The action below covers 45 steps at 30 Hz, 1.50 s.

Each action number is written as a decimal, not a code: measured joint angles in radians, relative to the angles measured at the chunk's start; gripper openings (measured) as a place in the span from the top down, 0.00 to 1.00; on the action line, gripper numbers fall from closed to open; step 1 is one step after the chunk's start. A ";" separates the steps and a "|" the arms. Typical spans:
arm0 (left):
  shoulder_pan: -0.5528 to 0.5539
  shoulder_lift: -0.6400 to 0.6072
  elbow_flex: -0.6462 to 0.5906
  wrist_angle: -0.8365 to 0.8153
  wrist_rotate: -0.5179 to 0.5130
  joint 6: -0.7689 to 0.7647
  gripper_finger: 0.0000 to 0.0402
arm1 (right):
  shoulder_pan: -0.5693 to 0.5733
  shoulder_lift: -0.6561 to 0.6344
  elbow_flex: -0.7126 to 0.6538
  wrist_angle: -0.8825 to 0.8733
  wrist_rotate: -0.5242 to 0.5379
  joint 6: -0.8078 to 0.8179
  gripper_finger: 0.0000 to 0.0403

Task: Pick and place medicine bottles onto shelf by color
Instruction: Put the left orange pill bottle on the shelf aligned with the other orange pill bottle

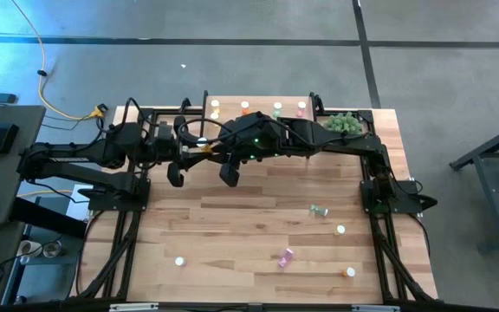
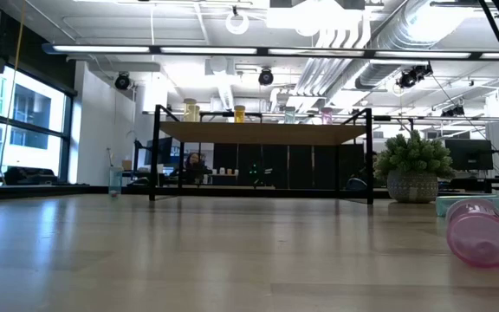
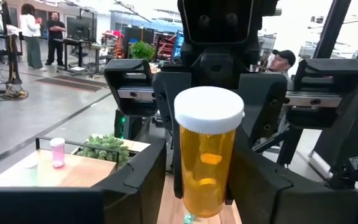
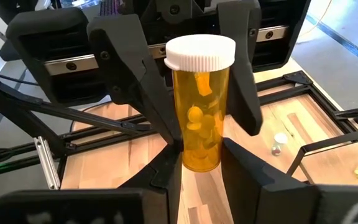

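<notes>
Two dark arms meet in mid-air over the far half of the table (image 1: 232,225), just in front of the shelf (image 1: 261,102), with one amber medicine bottle (image 4: 199,106) upright between them, white cap on top and pills visible inside.

The right pincer (image 4: 201,152) is narrow and closed on the lower part of the bottle. The left pincer (image 3: 201,155) stands partly wide, its fingers flanking the bottle with little or no pressure. This reads as a handover to the left arm.

To do it well, open the right pincer fully before you draw it straight back, so a finger does not drag the cap or tip the bottle. Keep the left grip firm and the bottle vertical. Then carry it to the shelf and set it beside the matching colour. Yellow and orange stand at the shelf's left end, and which one this amber matches is hard to tell.

Both arms are stretched level, the left from the table's left edge, the right from its right edge, wrists facing each other. More bottles lie near the front right corner, among them a pink bottle (image 1: 285,256) and a green bottle (image 1: 319,211).
</notes>
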 joint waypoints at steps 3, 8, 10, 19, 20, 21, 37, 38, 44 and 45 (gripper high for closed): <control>0.000 0.000 0.000 0.000 0.001 0.021 0.68 | 0.000 0.000 0.000 0.000 0.003 -0.002 0.79; 0.000 0.000 0.000 0.001 0.001 0.033 0.76 | 0.000 0.000 0.000 0.000 0.021 -0.003 0.74; 0.000 0.000 0.000 0.000 0.000 0.033 0.77 | 0.000 0.000 0.000 0.000 0.022 -0.001 0.71; 0.000 0.001 0.000 -0.008 -0.017 0.037 0.76 | -0.002 -0.001 0.000 -0.047 0.020 0.001 0.61; 0.000 0.000 0.000 -0.008 -0.023 0.037 0.76 | -0.005 -0.001 0.000 -0.064 0.020 0.001 0.61; 0.000 0.001 0.000 -0.009 -0.030 0.037 0.76 | -0.007 -0.001 0.000 -0.085 0.020 0.003 0.60; 0.000 0.000 0.000 -0.131 -0.138 0.097 0.76 | -0.136 -0.051 0.000 -0.256 0.021 -0.059 0.60; 0.000 0.000 0.000 -0.134 -0.142 0.097 0.76 | -0.147 -0.056 0.000 -0.254 0.021 -0.069 0.60; 0.000 0.000 0.000 -0.171 -0.168 0.097 0.76 | -0.208 -0.071 0.000 -0.250 0.021 -0.121 0.60; 0.000 0.000 0.000 -0.176 -0.172 0.097 0.76 | -0.218 -0.071 0.000 -0.251 0.021 -0.122 0.60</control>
